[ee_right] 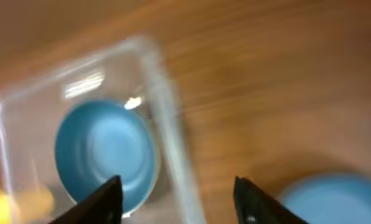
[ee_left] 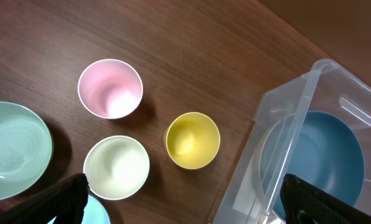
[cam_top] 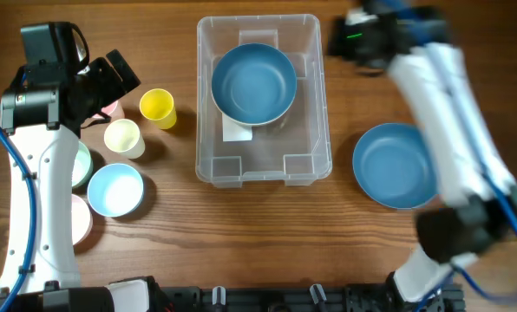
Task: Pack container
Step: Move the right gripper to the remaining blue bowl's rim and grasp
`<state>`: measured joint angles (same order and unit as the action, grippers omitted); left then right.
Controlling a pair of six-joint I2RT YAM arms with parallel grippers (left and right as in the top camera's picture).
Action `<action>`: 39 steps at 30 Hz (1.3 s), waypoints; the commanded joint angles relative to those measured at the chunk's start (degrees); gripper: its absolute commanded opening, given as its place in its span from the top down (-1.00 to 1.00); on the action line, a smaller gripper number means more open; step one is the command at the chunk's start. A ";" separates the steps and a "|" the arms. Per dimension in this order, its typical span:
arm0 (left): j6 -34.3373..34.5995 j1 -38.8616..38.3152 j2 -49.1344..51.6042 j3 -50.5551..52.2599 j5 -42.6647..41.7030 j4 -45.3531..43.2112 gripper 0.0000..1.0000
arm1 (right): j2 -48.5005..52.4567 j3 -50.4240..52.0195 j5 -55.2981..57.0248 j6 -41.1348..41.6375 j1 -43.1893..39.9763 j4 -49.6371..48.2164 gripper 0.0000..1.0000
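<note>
- The container (cam_top: 263,163) is set between the arms, its long side running front to back, with a blue bowl (cam_top: 253,83) inside.
- A second blue bowl (cam_top: 395,165) is found to its right, nearer the right gripper (ee_right: 178,182), which is half open and empty.
- The left gripper (ee_left: 182,183) is spread wide and empty, by the yellow cup (ee_left: 192,140).

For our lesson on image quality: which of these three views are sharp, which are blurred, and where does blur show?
Left wrist view: sharp; the yellow cup and container are crisp. Right wrist view: motion-blurred throughout, the container's walls smeared. Overhead view: mostly sharp, but the right arm is streaked.
</note>
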<state>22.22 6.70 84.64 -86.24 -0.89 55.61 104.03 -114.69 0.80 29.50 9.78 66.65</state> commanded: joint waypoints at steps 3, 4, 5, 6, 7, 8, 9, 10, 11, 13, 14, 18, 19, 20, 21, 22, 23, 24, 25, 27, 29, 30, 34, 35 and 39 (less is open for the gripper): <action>0.72 -0.04 -0.79 -1.16 0.50 -0.02 -1.00 | -9.94 -1.55 -9.81 7.04 -21.44 12.57 -0.23; 0.72 -0.04 -0.79 -1.16 0.50 -0.02 -1.00 | -10.51 -1.36 -10.58 4.90 -25.59 16.09 -0.24; 0.72 -0.04 -0.79 -1.16 0.50 0.00 -0.99 | -10.95 -0.79 -11.37 2.36 -28.81 18.80 -0.25; 0.72 -0.04 -0.79 -1.16 0.52 -0.02 -0.99 | -11.37 -0.02 -12.48 -0.07 -31.45 21.22 -0.26; 0.72 -0.04 -0.79 -1.16 0.52 -0.02 -1.00 | -11.61 0.59 -13.20 -2.14 -33.31 23.41 -0.26; 0.72 -0.04 -0.79 -1.16 0.50 -0.04 -1.00 | -11.80 1.14 -13.57 -3.89 -35.19 25.35 -0.28; 0.72 -0.04 -0.79 -1.16 0.50 -0.07 -1.00 | -12.46 2.49 -14.36 -6.58 -36.81 25.51 -0.28; 0.72 -0.04 -0.79 -1.16 0.52 -0.04 -1.00 | -14.08 5.27 -14.43 -6.93 -38.34 25.49 -0.29; 0.72 -0.04 -0.79 -1.16 0.52 -0.02 -1.00 | -15.47 7.78 -14.40 -7.17 -39.28 25.46 -0.29; 0.72 -0.04 -0.79 -1.16 0.52 0.00 -0.99 | -20.41 16.70 -14.43 -8.98 -41.70 24.02 -0.29; 0.72 -0.04 -0.79 -1.16 0.50 -0.04 -0.99 | -22.73 20.85 -14.43 -8.94 -42.23 22.18 -0.29; 0.74 -0.04 -0.79 -1.16 0.50 -0.02 -1.00 | -34.05 44.48 -14.36 -6.34 -42.42 9.55 -0.36; 0.74 -0.04 -0.79 -1.16 0.50 -0.02 -1.00 | -35.30 48.37 -14.40 -6.23 -42.42 7.10 -0.55; 0.74 -0.04 -0.79 -1.16 0.50 0.00 -1.00 | -36.06 51.67 -14.40 -5.18 -42.42 4.87 -0.64; 0.74 -0.04 -0.79 -1.16 0.50 0.02 -1.00 | -36.46 55.71 -14.38 -4.35 -42.42 1.92 -0.69; 0.74 -0.04 -0.79 -1.16 0.50 0.15 -1.00 | -36.37 59.71 -14.32 -3.87 -42.42 -1.46 -0.71; 0.74 -0.04 -0.79 -1.16 0.50 0.35 -0.99 | -36.09 62.69 -14.43 -3.65 -42.42 -3.80 -0.71; 0.74 -0.04 -0.79 -1.16 0.50 0.52 -1.00 | -35.85 66.36 -14.40 -2.80 -42.42 -6.93 -0.72; 0.74 -0.04 -0.79 -1.16 0.50 0.61 -0.99 | -35.71 69.44 -14.43 -2.34 -42.42 -9.64 -0.73; 0.72 -0.04 -0.79 -1.16 0.50 0.59 -1.00 | -35.50 73.59 -14.43 -2.32 -42.42 -13.99 -0.74; 0.74 -0.04 -0.79 -1.16 0.50 0.61 -0.99 | -35.23 77.00 -14.40 -2.36 -42.42 -19.26 -0.75; 0.74 -0.04 -0.79 -1.16 0.50 0.61 -0.99 | -35.10 78.23 -14.43 -2.27 -42.42 -21.40 -0.75; 0.74 -0.04 -0.79 -1.16 0.50 0.66 -0.99 | -33.44 83.67 -14.45 -0.74 -42.42 -31.56 -0.75; 0.74 -0.04 -0.79 -1.16 0.50 0.70 -0.99 | -32.85 84.52 -15.04 -0.74 -42.42 -33.59 -0.74; 0.72 -0.04 -0.79 -1.16 0.50 0.83 -0.99 | -30.82 85.88 -18.93 2.29 -42.40 -38.56 -0.20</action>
<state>22.24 6.70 84.64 -86.39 -0.69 56.42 71.79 -29.36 -14.83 28.77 -32.58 29.80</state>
